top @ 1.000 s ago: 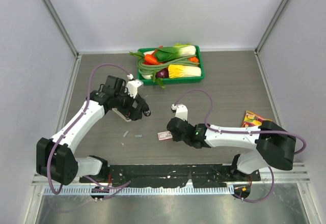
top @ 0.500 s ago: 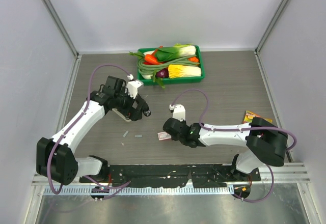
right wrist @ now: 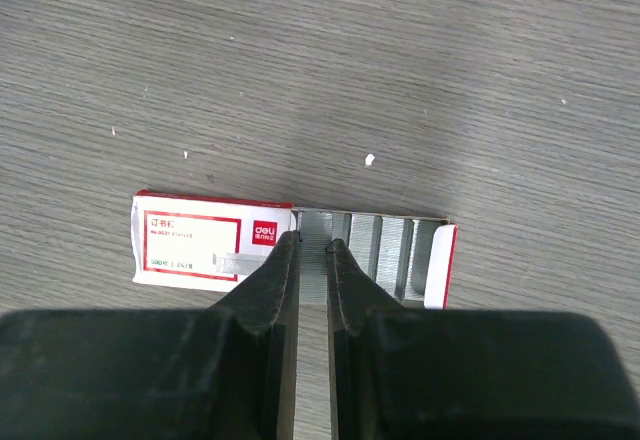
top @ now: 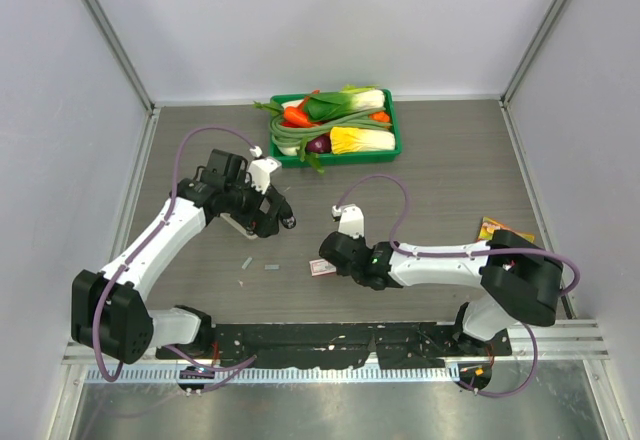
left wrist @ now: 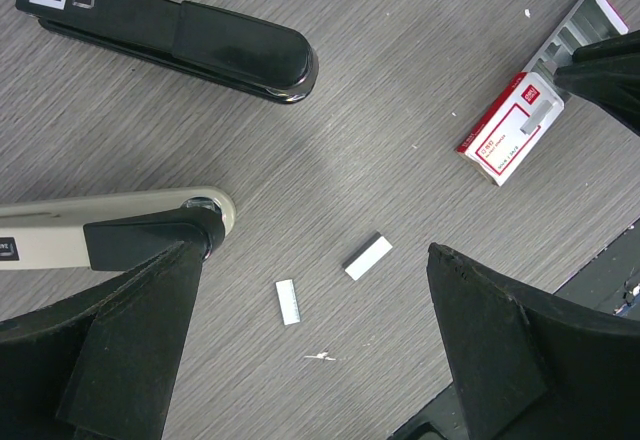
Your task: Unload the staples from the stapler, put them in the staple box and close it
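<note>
My right gripper (right wrist: 315, 243) is shut on a thin silvery strip of staples (right wrist: 314, 260), held just above the open tray of the red-and-white staple box (right wrist: 190, 242). The top view shows this gripper (top: 328, 257) at the box (top: 321, 268). Two more staple strips (left wrist: 287, 301) (left wrist: 368, 257) lie loose on the table. A black stapler (left wrist: 180, 35) and a beige one (left wrist: 110, 232) lie beyond them. My left gripper (left wrist: 320, 360) hovers open above the loose strips, near the beige stapler, holding nothing.
A green tray (top: 395, 125) of vegetables stands at the back of the table. A colourful packet (top: 497, 232) lies at the right, near the right arm's elbow. Small white specks are scattered on the wood around the box.
My right gripper has moved only slightly with the staple strip and stands over the box's open tray. The left arm has not moved.
</note>
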You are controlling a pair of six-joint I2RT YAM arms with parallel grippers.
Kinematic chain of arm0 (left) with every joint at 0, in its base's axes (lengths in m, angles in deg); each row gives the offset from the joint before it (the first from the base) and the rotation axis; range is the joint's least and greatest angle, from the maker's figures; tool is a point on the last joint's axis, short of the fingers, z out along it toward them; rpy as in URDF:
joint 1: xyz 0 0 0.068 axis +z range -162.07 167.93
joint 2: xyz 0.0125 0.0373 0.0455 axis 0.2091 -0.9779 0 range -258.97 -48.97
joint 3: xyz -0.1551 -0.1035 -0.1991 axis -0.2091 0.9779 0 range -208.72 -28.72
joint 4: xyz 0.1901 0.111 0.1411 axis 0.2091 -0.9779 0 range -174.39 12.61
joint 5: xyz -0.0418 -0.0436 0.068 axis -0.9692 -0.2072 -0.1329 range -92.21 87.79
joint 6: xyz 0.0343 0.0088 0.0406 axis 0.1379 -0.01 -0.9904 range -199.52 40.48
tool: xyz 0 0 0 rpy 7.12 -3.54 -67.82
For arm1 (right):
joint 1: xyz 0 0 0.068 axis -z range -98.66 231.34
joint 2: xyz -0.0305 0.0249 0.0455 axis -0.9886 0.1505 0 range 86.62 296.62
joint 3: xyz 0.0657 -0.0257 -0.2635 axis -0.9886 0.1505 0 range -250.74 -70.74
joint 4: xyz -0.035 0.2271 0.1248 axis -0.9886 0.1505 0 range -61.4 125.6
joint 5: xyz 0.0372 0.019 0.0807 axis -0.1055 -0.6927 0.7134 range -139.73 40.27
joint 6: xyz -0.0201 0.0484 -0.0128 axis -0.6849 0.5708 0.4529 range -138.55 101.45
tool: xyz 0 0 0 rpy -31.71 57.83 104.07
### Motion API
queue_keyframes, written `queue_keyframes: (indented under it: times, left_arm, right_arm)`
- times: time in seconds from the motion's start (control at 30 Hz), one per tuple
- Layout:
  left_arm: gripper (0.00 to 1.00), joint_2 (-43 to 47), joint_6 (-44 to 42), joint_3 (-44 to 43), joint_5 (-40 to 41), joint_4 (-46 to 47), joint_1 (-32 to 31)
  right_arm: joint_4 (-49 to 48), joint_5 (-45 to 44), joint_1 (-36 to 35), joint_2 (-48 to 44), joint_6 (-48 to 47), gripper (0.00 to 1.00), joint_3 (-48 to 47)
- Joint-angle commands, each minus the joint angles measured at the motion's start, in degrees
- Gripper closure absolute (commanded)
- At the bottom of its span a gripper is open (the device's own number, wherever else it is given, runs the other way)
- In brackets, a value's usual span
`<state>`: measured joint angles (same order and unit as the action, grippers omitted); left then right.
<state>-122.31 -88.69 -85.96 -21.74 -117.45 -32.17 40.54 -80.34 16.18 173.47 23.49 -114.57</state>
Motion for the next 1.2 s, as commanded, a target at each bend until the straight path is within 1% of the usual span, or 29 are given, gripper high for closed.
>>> queue_keyframes:
  times: [0.0,1.17]
  left_arm:
    - [0.0,1.01,0.56,0.28,-0.42,1.82,0.32]
    - [0.0,1.27,0.91,0.46,-1.39,1.82,0.32]
  right_arm:
    - [-1.57,-2.88,-0.4,0.25,0.15,0.99,-1.34]
    - [-2.36,-3.67,-1.1,2.27,0.41,0.99,-0.64]
